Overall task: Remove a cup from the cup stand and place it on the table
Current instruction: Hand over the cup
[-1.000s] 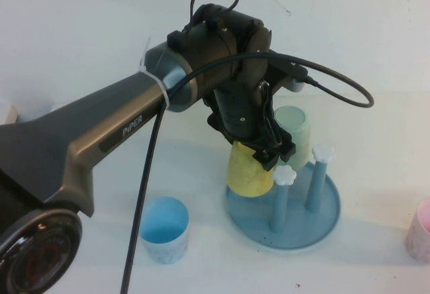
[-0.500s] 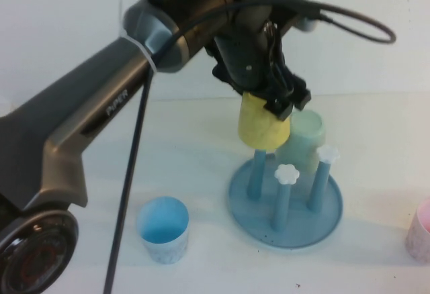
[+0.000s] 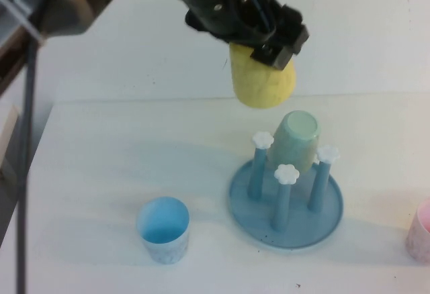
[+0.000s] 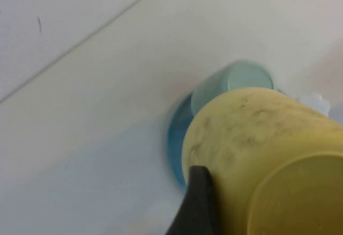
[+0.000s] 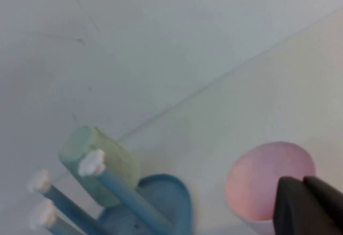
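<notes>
My left gripper (image 3: pixel 274 44) is shut on the yellow cup (image 3: pixel 263 80) and holds it upside down in the air, well above the blue cup stand (image 3: pixel 321 221) and clear of its pegs. In the left wrist view the yellow cup (image 4: pixel 252 149) fills the near corner, with one black finger (image 4: pixel 199 203) against its side. A pale green cup (image 3: pixel 297 139) hangs upside down on a back peg. The white table (image 3: pixel 101 146) lies below. My right gripper (image 5: pixel 303 182) is shut and empty, raised well above the table, with a pink cup (image 5: pixel 262 176) in its view; it does not show in the high view.
A light blue cup (image 3: pixel 162 230) stands upright on the table left of the stand. The pink cup (image 3: pixel 420 231) sits at the right edge. Three white-capped pegs (image 3: pixel 287 173) stand bare. The stand (image 5: pixel 161 203) and green cup (image 5: pixel 94 160) also show in the right wrist view.
My left gripper has lifted the yellow cup straight up off its peg and high above the stand. The peg it sat on is now bare. The right gripper's earlier state is not shown.
</notes>
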Motion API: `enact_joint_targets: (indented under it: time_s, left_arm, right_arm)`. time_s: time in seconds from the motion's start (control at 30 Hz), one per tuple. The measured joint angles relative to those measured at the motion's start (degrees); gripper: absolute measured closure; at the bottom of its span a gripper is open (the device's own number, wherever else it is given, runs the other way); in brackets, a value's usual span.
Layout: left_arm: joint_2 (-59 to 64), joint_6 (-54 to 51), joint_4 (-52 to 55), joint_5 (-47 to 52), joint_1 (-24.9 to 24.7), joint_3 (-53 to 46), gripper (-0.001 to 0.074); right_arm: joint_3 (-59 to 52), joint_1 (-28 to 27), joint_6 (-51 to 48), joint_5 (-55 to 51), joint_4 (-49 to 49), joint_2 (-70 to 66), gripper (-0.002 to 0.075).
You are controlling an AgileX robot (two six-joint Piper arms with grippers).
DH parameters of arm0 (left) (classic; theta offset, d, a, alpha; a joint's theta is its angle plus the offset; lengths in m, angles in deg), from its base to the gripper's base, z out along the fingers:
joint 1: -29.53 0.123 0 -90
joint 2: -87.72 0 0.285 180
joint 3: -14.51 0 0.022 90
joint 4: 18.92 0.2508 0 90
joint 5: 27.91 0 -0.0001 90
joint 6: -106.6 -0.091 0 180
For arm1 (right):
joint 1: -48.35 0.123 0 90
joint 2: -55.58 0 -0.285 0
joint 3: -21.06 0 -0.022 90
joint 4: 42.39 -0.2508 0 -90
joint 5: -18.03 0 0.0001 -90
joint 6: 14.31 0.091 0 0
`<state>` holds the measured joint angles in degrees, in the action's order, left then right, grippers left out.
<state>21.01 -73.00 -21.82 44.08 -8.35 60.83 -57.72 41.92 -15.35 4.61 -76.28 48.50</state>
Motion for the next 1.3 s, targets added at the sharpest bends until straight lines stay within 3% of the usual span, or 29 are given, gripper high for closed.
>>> enact_joint_targets:
  time_s: [0.17,0.4,0.67,0.87,0.93,1.07,1.3]
  left_arm:
    - [-7.17,0.23,-2.4,-0.45,0.0,-15.02,0.019]
    - [-19.47,1.35,-13.27,-14.37,0.0,-40.53,0.019]
    - [-29.0,-1.77,-29.44,-24.18,0.0,-60.74,0.019]
    - [-30.55,-6.34,-43.28,-27.14,0.0,-64.72,0.019]
    - [-30.55,-7.97,-50.15,-28.25,0.62,-64.72,0.019]
    - [-30.31,-9.36,-58.35,-28.09,5.23,-64.72,0.019]
    - [-26.49,-13.34,-72.44,-21.24,15.85,-64.72,0.019]
  right_arm:
    - [0.0,0.0,0.26,1.3,-5.46,0.0,0.0728]
    - [0.0,0.0,-1.08,0.68,-6.14,0.0,0.0729]
    - [0.0,0.0,-12.26,-5.16,-10.37,0.0,0.0729]
    - [0.0,0.0,-37.65,-10.46,-29.85,0.0,0.0729]
    - [0.0,0.0,-55.41,-16.18,-42.65,0.0,0.0729]
    - [0.0,0.0,-77.35,-23.42,-56.94,0.0,0.0729]
    - [0.0,0.0,-91.01,-28.43,-61.98,0.0,0.0729]
